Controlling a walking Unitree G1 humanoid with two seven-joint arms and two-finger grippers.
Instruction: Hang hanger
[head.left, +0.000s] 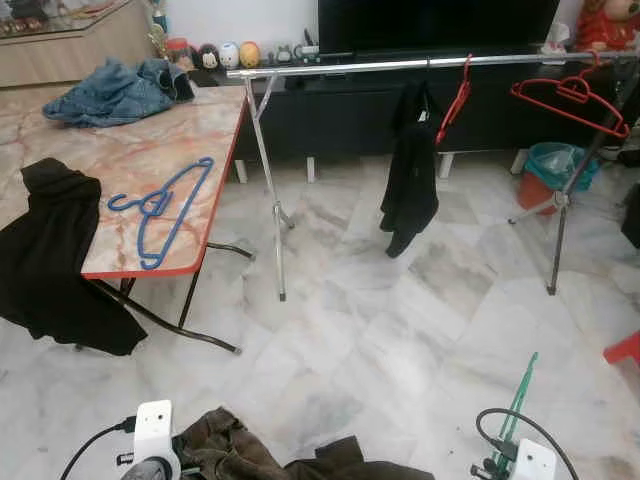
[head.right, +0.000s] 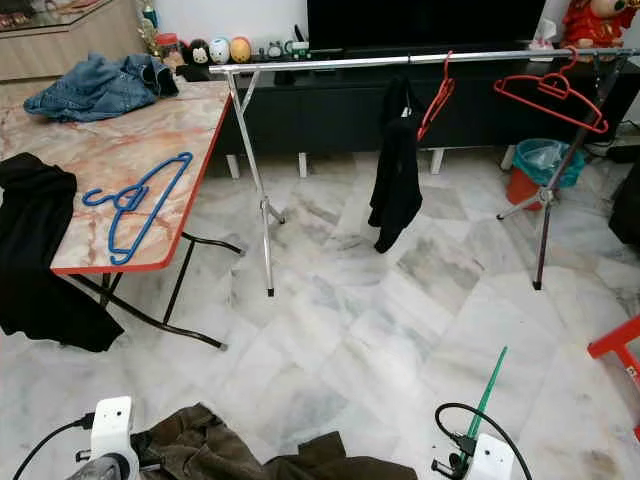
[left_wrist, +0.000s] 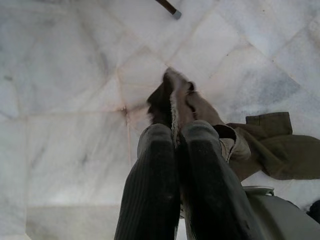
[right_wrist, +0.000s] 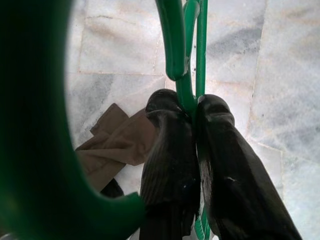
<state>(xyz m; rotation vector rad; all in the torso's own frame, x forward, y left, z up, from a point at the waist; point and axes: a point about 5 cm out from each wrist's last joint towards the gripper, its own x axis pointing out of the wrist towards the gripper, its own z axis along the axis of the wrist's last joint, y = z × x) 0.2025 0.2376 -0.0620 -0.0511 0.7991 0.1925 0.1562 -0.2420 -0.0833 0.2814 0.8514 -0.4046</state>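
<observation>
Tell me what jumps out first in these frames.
The silver rail across the back, with a black garment and two red hangers on it. On the marble table at left lie a blue hanger and denim. Close up, the right gripper clamps a green hanger; the left gripper pinches an olive garment.

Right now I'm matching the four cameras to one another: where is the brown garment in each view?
Left eye view: brown garment at the bottom edge, left of centre.
Right eye view: garment at the bottom edge, left of centre.
Left wrist view: pinched in the left gripper, trailing past it.
Right wrist view: beyond the right gripper, which clamps the green hanger.
Shared landmark: white marble floor.
</observation>
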